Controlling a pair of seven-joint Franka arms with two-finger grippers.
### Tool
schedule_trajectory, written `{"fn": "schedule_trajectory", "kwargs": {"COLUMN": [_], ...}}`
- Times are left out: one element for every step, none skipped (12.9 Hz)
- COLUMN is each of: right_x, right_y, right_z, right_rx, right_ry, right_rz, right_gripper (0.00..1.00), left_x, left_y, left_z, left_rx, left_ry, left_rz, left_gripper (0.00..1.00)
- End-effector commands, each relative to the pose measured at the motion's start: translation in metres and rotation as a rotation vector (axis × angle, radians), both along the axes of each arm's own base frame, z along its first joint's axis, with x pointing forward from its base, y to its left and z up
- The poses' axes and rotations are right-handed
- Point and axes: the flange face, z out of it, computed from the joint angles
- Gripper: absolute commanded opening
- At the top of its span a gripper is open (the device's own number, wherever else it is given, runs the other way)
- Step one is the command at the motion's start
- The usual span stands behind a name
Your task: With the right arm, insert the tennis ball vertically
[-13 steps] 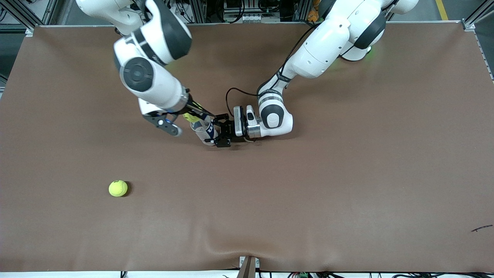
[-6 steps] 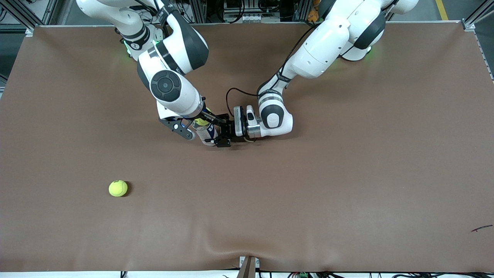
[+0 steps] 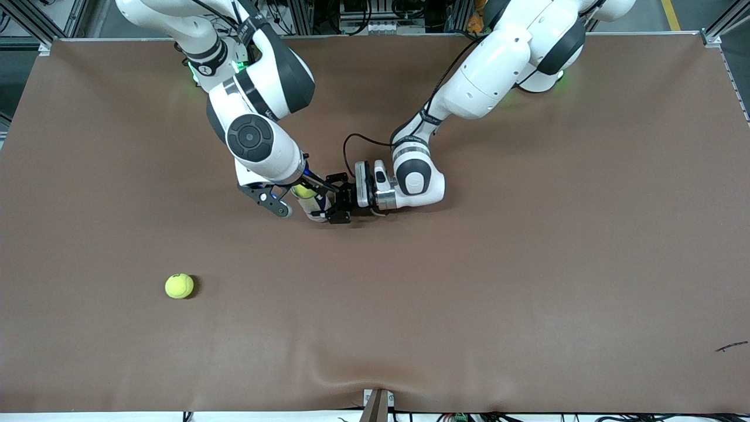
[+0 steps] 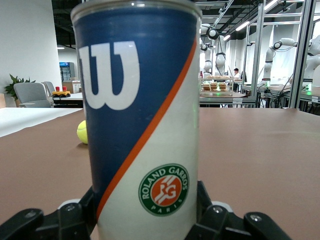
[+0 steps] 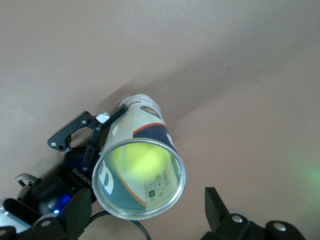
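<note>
Overhead, brown table (image 3: 527, 264), left end effector (image 3: 338, 204) clamped on can (image 5: 140, 165), right end effector (image 5: 150, 210) apart above it

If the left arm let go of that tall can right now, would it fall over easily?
Probably. The can stands upright, tall and narrow, so a nudge near its open rim could tip it. It looks thin-walled and light; the ball inside adds a little weight low down. On its side it would likely roll. The left tool grips its base; the right tool hangs open above.
</note>
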Motion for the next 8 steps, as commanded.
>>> {"fn": "schedule_trajectory", "kwargs": {"right_x": [0.004,0.011,0.025,0.043,0.061,0.078,0.092,0.104], "right_y": [0.001,-0.006,-0.027,-0.059,-0.094,-0.136,-0.172,-0.202], "right_z": [0.028,0.042,0.052,0.058,0.060,0.060,0.056,0.041], "right_rx": [0.005,0.003,-0.001,0.002,0.022,0.044,0.066,0.077], "right_ry": [-0.022,-0.023,-0.019,-0.020,-0.032,-0.039,-0.047,-0.047], "right_rz": [-0.024,-0.039,-0.056,-0.081,-0.049,-0.015,0.034,0.100], "right_gripper": [1.00,1.00,1.00,1.00,1.00,1.00,1.00,1.00], "left_x": [0.003,0.003,0.003,0.003,0.003,0.003,0.003,0.003], "left_y": [0.004,0.004,0.004,0.004,0.004,0.004,0.004,0.003], "left_z": [-0.016,-0.016,-0.016,-0.016,-0.016,-0.016,-0.016,-0.016], "left_rx": [0.012,0.012,0.012,0.012,0.012,0.012,0.012,0.012], "left_ry": [-0.112,-0.112,-0.112,-0.112,-0.112,-0.112,-0.112,-0.112], "left_rz": [0.036,0.036,0.036,0.036,0.036,0.036,0.036,0.035], "left_gripper": [0.75,0.75,0.75,0.75,0.75,0.76,0.76,0.75]}}
